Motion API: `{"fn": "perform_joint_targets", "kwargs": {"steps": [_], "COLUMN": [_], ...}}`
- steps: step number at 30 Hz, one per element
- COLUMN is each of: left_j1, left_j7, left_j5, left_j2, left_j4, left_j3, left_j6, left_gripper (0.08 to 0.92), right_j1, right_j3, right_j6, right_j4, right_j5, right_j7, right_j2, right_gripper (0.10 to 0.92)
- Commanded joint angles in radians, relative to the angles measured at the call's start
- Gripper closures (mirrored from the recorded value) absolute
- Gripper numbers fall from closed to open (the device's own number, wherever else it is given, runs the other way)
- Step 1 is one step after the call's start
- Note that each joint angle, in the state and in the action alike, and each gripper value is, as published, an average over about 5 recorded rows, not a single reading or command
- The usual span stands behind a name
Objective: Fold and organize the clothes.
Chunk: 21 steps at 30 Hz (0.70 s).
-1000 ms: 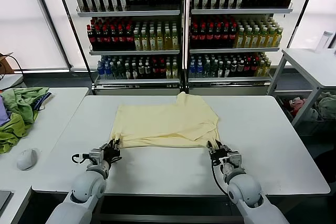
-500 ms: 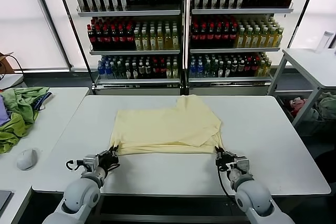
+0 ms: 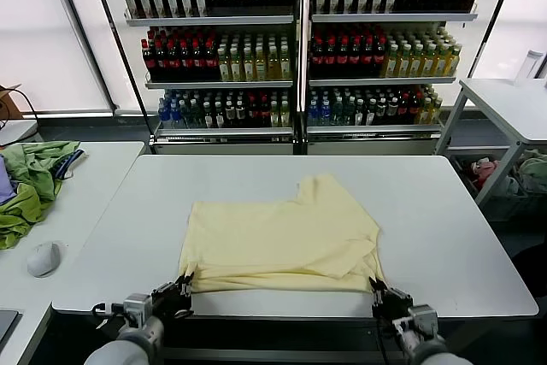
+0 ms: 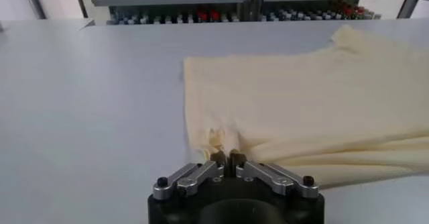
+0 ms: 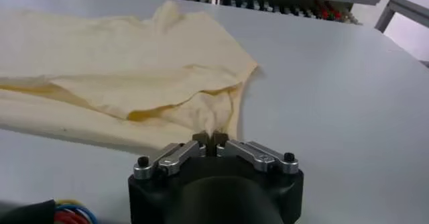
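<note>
The pale yellow T-shirt [image 3: 278, 241] lies partly folded on the white table [image 3: 427, 203], close to its front edge. My left gripper [image 3: 183, 283] is shut on the shirt's front left corner; the left wrist view shows its jaws [image 4: 227, 155] closed on a pinch of cloth [image 4: 218, 138]. My right gripper [image 3: 377, 285] is shut on the front right corner; the right wrist view shows its jaws [image 5: 210, 138] closed on bunched fabric [image 5: 208, 111]. One sleeve sticks out at the far side [image 3: 320, 184]. No dark print shows.
A side table at the left holds green garments [image 3: 30, 185] with a dark blue strip and a white mouse [image 3: 43, 258]. Shelves of bottles [image 3: 295, 40] stand behind the table. Another white table [image 3: 513, 104] is at the far right.
Both grippers have pulled back toward the table's front edge, dragging the shirt with them. The shirt now lies nearer the front edge than before.
</note>
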Motion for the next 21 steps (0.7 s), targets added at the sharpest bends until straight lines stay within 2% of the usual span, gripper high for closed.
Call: {"fn": "perform_joint_targets", "kwargs": {"steps": [1,6,10,16,21], "left_j1": [0.172,0.166,0.096,-0.126,-0.389], "left_j7": [-0.002,0.000,0.001,-0.025,-0.072], "left_j5": [0.042,0.054,0.038,-0.033,-0.047], "left_j2": [0.000,0.015,0.058,0.133,0.135], "left_j4": [-0.153,-0.187,-0.173,-0.015,0.153], "left_j3": [-0.049,-0.065,-0.067,-0.010,0.088], "left_j6": [0.001,-0.007,-0.033,-0.088,-0.095], "left_gripper": [0.800,0.654,0.541,0.368,0.227], "right_j1": [-0.175,-0.106,0.010,0.301,0.607], "right_j3": [0.061,0.093,0.107,-0.002,-0.198], "right_j6": [0.010,0.041,0.044,0.021,-0.013], "right_j4": [0.115,0.146,0.137,-0.040,-0.267], "right_j5": [-0.074,-0.059,0.011,0.082,0.133], "right_j7": [-0.006,-0.015,-0.011,0.008,0.031], "right_j2": [-0.005,-0.017,-0.048,-0.080,-0.063], "right_gripper": [0.744,0.597,0.494,0.329,0.217]}}
